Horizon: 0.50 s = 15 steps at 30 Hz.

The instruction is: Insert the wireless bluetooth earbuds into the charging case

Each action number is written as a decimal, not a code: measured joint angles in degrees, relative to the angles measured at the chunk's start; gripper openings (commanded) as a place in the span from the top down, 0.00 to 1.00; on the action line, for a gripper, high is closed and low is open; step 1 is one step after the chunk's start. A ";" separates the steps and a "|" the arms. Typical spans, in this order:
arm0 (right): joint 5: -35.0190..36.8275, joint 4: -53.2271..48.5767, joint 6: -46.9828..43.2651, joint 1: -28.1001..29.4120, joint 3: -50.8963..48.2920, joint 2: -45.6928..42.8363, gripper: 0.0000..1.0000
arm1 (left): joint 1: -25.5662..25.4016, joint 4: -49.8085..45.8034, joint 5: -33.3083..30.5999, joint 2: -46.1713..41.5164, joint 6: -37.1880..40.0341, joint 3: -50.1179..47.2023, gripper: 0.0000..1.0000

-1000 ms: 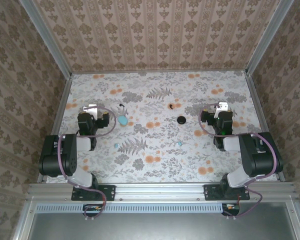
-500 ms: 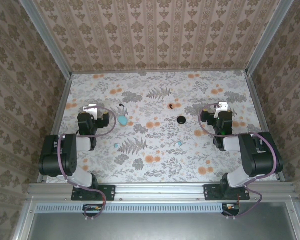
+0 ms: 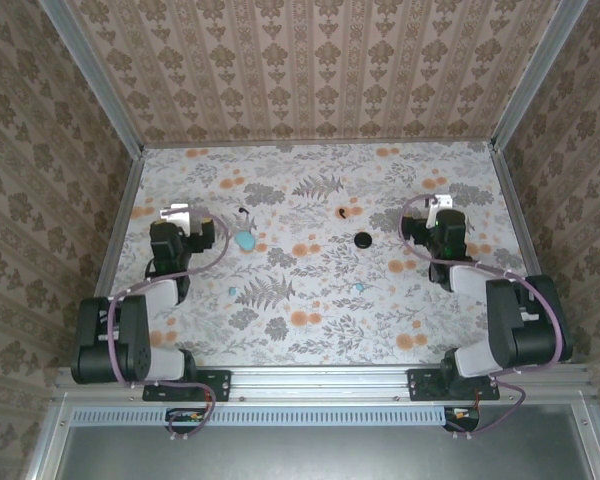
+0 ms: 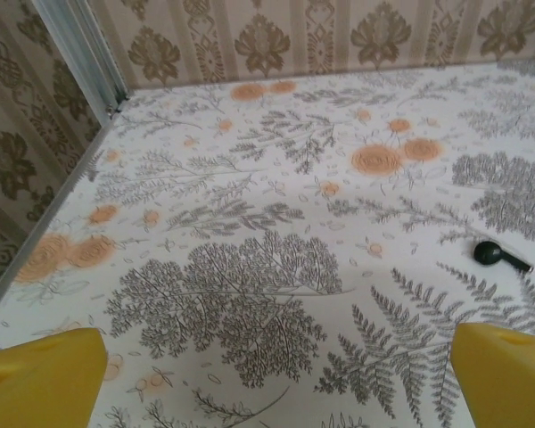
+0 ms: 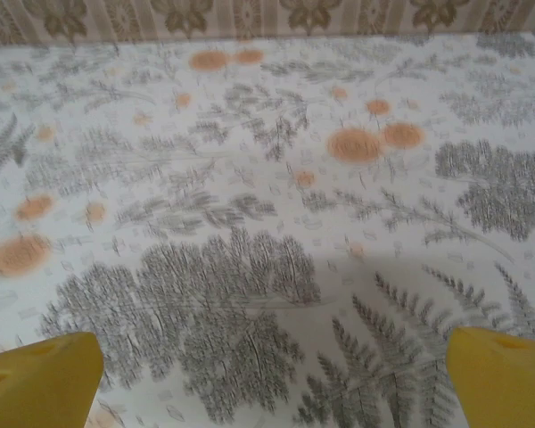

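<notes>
The light turquoise charging case point(image 3: 245, 241) lies on the floral table, left of centre. A black earbud point(image 3: 243, 212) lies just beyond it and appears again as the black earbud point(image 4: 499, 256) at the right of the left wrist view. A second small dark earbud point(image 3: 341, 213) lies near the middle. My left gripper point(image 3: 175, 217) sits left of the case, and in its wrist view the left gripper point(image 4: 272, 383) is open over bare table. My right gripper point(image 3: 440, 210) is at the right side, and the right gripper point(image 5: 272, 383) is open with nothing between its yellow fingertips point(image 5: 40, 379).
A black round disc point(image 3: 362, 240) lies right of centre. Two tiny turquoise bits point(image 3: 232, 291) point(image 3: 358, 287) rest nearer the arms. Patterned walls and metal corner posts point(image 4: 80, 49) enclose the table point(image 3: 310, 330) on three sides.
Both arms have shifted slightly. The left gripper moved slightly up, and the right gripper stayed in about the same place. The objects stayed put.
</notes>
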 measured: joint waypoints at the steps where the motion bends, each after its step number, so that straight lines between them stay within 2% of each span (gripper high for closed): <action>1: -0.28 -5.62 1.09 0.04 4.13 -0.13 0.00 | -0.02 -2.47 0.04 -1.42 -0.76 1.09 0.00; 5: -1.46 -25.03 2.99 1.31 19.78 0.87 0.00 | -0.02 -9.92 1.88 -6.43 -4.15 3.67 0.00; 8: -2.73 -36.00 2.93 3.82 27.67 3.63 0.00 | -0.13 -15.13 5.42 -9.22 -7.06 4.98 0.03; 12: -3.48 -48.48 2.64 9.25 32.92 9.18 0.00 | -1.77 -20.37 9.86 -9.68 -10.86 6.36 0.07; 15: -3.85 -56.41 2.45 13.18 36.17 13.97 0.01 | -5.73 -23.82 11.85 -9.62 -13.07 6.97 0.08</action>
